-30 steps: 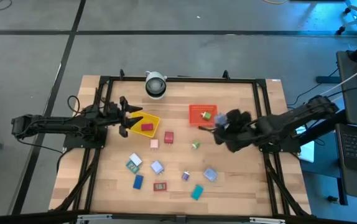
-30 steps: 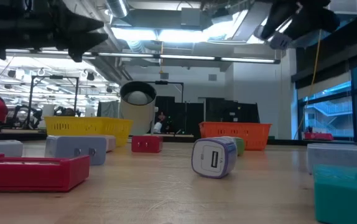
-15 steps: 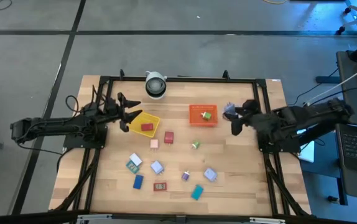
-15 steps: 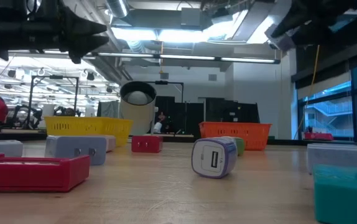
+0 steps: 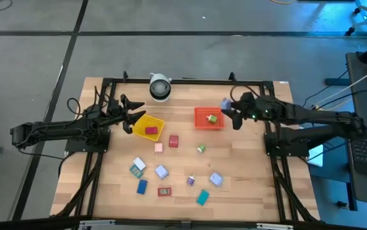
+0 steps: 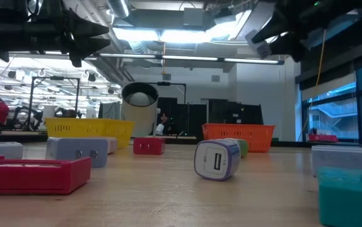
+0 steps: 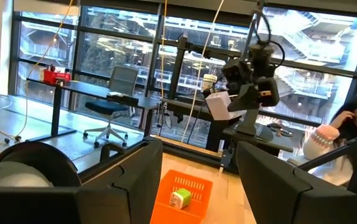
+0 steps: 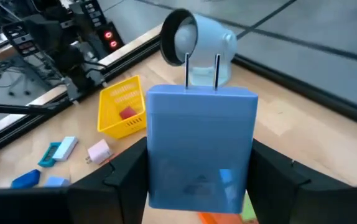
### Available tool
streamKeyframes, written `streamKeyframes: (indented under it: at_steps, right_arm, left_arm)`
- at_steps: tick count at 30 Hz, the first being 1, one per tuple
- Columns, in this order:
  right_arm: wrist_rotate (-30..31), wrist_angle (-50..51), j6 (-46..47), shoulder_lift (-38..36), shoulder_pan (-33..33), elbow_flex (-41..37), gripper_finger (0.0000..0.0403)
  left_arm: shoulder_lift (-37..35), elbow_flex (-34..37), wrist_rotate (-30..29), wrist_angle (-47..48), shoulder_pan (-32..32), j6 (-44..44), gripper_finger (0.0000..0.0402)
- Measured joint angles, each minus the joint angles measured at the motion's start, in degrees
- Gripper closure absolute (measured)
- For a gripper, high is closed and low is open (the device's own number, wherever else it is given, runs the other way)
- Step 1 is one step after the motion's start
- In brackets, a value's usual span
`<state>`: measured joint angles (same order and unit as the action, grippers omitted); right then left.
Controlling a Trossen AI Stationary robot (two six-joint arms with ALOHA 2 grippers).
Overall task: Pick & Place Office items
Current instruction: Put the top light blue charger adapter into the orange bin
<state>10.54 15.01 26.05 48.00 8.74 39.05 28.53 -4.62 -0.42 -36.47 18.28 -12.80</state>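
Now swung in from the right edge to the far right of the surface (image 5: 247, 166): right hand (image 5: 229, 114), clamped on a blue plug block (image 8: 201, 146), poised just right of the red tray (image 5: 201, 119), green piece (image 5: 213, 117) already inside. Likely next: a drop into that tray. Left hand (image 5: 134, 115) open and empty, hovering unmoved beside the yellow tray (image 5: 158, 122). About ten pieces (image 5: 161, 171) left scattered nearer.

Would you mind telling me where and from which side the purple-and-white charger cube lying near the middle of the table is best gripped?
Judging by its pose, grip the charger cube across its two side faces, coming straight down from above. In the low view it lies on the table with its port face sideways, and it has open wood around it, so the fingers should fit.
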Motion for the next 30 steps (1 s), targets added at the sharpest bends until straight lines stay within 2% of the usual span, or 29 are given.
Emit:
streamKeyframes:
  at_steps: [11,16,24,30]
  right_arm:
    - [-14.91,-7.57,-0.41,13.99,9.82,0.31,0.0189]
    - [-17.11,-8.56,-0.85,17.90,11.30,1.71,0.0189]
    - [-18.50,-8.29,-1.13,19.91,12.34,3.85,0.0189]
    - [-17.17,-0.49,-0.85,22.48,12.97,7.34,0.0189]
  left_arm:
    - [0.00,-0.02,0.00,0.22,0.00,1.66,0.0199]
    - [0.00,-0.02,0.00,0.26,0.00,2.01,0.0199]
    - [0.00,-0.02,0.02,0.72,0.00,2.01,0.0199]
    - [0.00,-0.04,0.02,0.74,0.00,2.01,0.0199]
